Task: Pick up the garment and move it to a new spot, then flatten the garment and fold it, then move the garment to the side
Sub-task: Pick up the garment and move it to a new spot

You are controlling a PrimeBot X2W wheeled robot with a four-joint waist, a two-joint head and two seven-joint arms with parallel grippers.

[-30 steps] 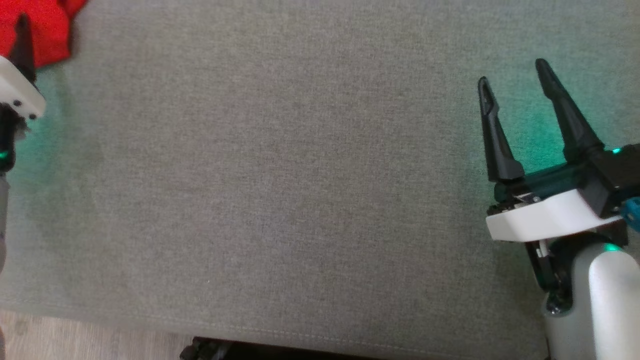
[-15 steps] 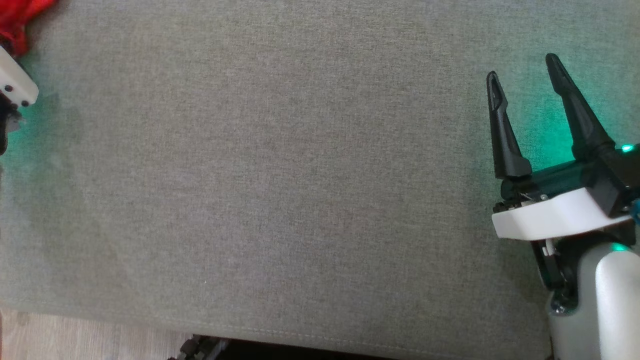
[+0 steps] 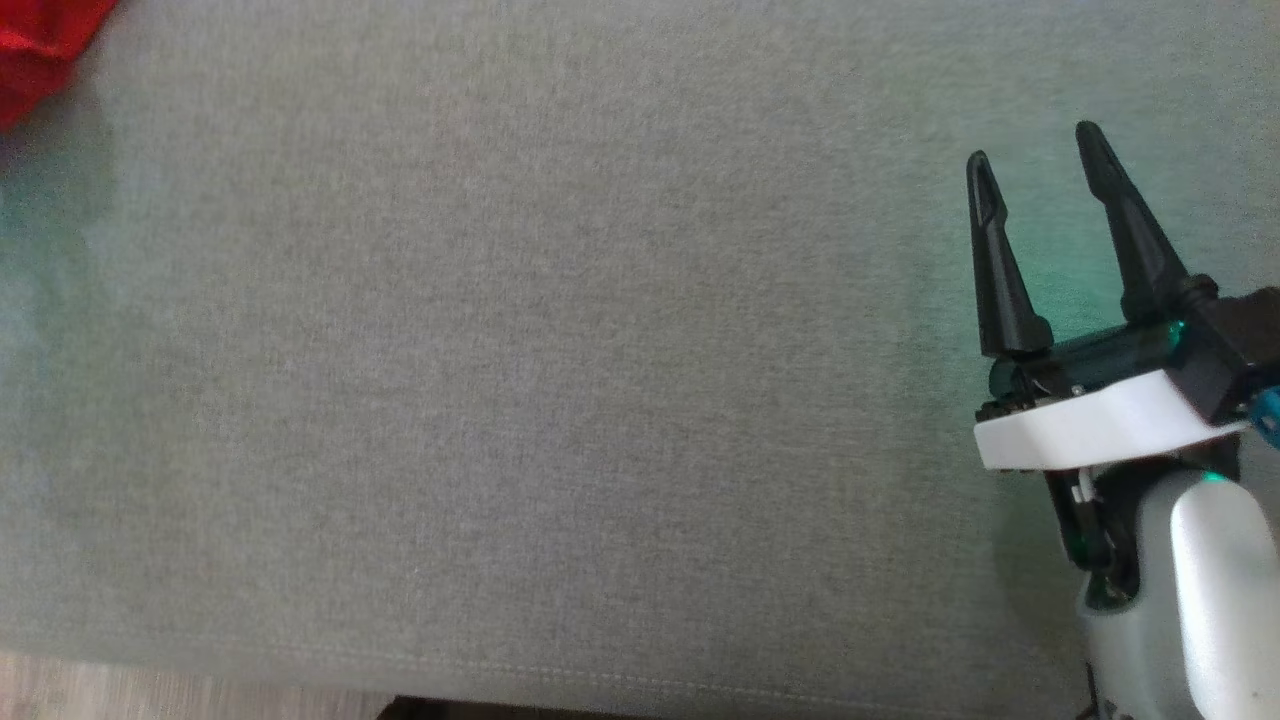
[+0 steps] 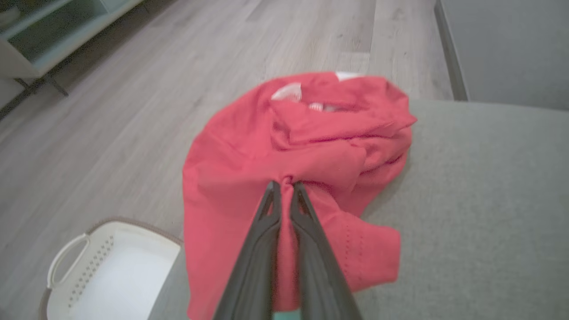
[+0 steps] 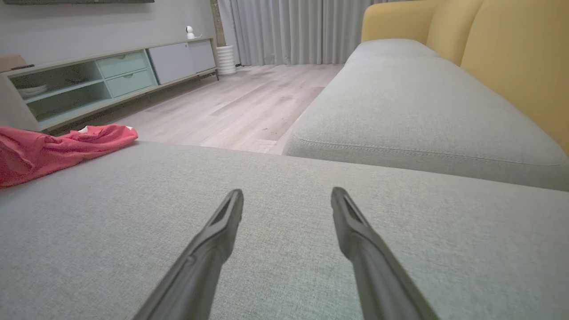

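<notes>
The garment is a crumpled red piece lying at the corner of the grey cushion, partly hanging over its edge. My left gripper is shut on a pinch of the garment's middle. A corner of the garment peeks in at the head view's top left. It lies far left as a low red heap in the right wrist view. My right gripper hovers open over bare cushion at the right, far from the garment, with nothing between its fingers.
A white laundry basket stands on the wood floor below the cushion's corner. A second grey seat with yellow backrests lies beyond a gap. A low cabinet lines the far wall.
My left gripper has shut on the garment and slid out of the head view at the left. Less of the garment shows there. The right gripper stays open, barely shifted.
</notes>
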